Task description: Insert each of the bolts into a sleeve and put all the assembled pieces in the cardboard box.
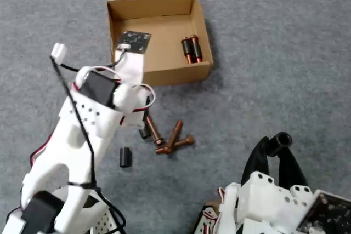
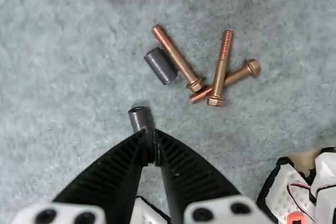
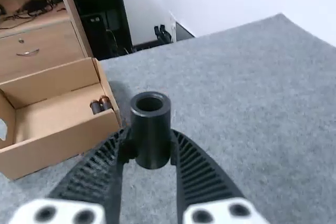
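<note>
R gripper [image 3: 149,142] clamped on sleeve [image 3: 150,114], bore up. L gripper [image 2: 152,141] shut, nothing clearly held; loose sleeve [image 2: 140,118] at tips. 3 bolts [image 2: 210,72] on table [image 2: 63,77] just beyond, shanks pointing roughly away. L arm nearer.

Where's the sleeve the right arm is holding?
The sleeve stands upright in the right gripper, which is shut on it, low on the right in the high view, apart from the loose bolts and the cardboard box.

White arms [image 1: 55,157]; black ribbed end effectors [image 2: 150,137]; red, black cables [image 1: 82,128].
</note>
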Tool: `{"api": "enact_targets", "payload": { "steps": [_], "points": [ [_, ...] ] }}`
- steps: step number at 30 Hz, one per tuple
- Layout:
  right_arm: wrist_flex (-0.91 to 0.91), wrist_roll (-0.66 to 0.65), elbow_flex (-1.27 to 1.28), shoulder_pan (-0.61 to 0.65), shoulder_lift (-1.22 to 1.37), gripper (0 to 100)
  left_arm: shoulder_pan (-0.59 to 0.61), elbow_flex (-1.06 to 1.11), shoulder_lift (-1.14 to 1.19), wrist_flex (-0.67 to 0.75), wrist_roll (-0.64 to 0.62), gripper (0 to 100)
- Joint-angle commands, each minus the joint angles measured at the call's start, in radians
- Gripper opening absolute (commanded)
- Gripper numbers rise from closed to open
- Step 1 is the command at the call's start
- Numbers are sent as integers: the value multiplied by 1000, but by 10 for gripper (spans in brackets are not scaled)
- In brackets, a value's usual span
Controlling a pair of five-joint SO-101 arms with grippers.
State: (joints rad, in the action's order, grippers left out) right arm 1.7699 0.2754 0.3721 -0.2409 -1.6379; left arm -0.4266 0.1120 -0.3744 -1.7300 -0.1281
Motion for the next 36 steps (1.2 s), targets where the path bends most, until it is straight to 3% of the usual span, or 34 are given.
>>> {"api": "enact_targets", "payload": {
  "steps": [1, 4, 11, 17, 23, 36],
  "points": [
    [8, 48, 18, -19, -2, 2, -41, -46, 76, 34, -172, 19],
    [8, 83, 33, -18, -2, 2, -64, -51, 196, 38, -339, 20],
    [8, 83, 33, -15, -2, 2, -129, -72, 398, 94, -519, 22],
    [9, 83, 36, -13, -4, 2, -120, -120, 426, 166, -539, 33],
    [2, 83, 107, -13, -71, 2, -112, -95, 427, 218, -563, 206],
    [-28, 81, 174, -10, -171, 2, 23, 129, 513, 499, -563, 139]
  ]
}}
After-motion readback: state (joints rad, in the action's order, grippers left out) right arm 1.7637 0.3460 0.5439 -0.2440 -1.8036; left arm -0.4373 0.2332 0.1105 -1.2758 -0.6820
